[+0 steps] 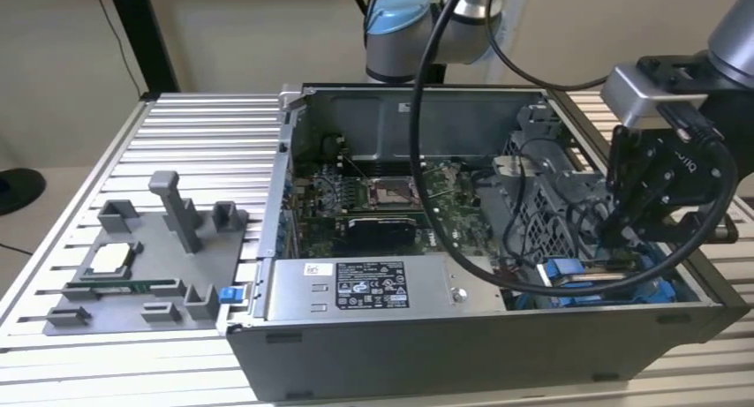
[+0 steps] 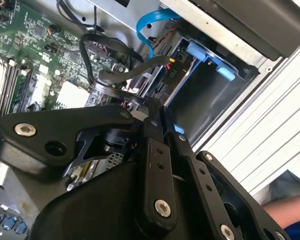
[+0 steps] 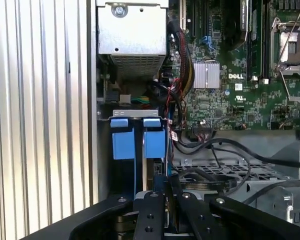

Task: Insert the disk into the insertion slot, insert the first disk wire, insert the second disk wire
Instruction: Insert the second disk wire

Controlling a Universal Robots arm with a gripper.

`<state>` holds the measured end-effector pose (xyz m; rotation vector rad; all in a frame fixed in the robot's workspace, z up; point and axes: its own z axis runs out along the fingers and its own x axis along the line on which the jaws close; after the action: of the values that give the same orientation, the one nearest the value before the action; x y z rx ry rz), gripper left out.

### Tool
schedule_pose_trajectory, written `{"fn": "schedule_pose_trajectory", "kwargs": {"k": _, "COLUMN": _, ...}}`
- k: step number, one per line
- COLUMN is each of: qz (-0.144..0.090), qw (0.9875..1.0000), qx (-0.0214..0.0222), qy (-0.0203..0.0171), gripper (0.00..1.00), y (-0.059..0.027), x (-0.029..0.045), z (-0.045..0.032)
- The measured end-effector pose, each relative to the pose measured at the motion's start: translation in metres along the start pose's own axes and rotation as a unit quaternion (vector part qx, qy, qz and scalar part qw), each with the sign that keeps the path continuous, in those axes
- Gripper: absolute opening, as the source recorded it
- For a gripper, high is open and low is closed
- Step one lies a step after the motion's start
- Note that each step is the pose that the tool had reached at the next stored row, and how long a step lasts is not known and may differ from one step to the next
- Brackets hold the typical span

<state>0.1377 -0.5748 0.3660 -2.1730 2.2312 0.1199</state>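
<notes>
My gripper (image 1: pixel 624 239) hangs over the right end of the open computer case, above the insertion slot (image 3: pixel 138 150). The slot is a narrow grey metal bay with two bright blue tabs (image 3: pixel 122 137) at its mouth, also visible in the second wrist view (image 2: pixel 205 52). The two black fingers (image 2: pixel 152 150) stand close together, shut on the end of a black disk wire (image 2: pixel 115 87) that loops over the motherboard. A second black wire with a connector (image 2: pixel 171 74) hangs at the bay's edge. The disk itself is hidden.
The green motherboard (image 3: pixel 230 95) fills the case floor beside the bay. The grey power-supply box (image 1: pixel 365 288) sits at the case front. A thin blue cable (image 2: pixel 150 22) curls above the bay. A grey parts fixture (image 1: pixel 141 266) stands on the ribbed table at the exterior view's left.
</notes>
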Motion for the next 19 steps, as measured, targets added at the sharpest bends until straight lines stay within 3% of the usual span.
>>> {"fn": "schedule_pose_trajectory", "kwargs": {"k": 4, "qz": -0.007, "qw": 1.0, "qx": 0.0027, "qy": 0.0003, "gripper": 0.0, "y": 0.0001, "x": 0.0004, "z": 0.0023}}
{"fn": "schedule_pose_trajectory", "kwargs": {"k": 8, "qz": -0.013, "qw": 0.9998, "qx": 0.0171, "qy": 0.0001, "gripper": 0.0, "y": 0.0006, "x": 0.0005, "z": 0.0029}}
{"fn": "schedule_pose_trajectory", "kwargs": {"k": 19, "qz": -0.014, "qw": 0.9997, "qx": 0.0198, "qy": 0.0002, "gripper": 0.0, "y": 0.0012, "x": 0.0007, "z": 0.0044}}
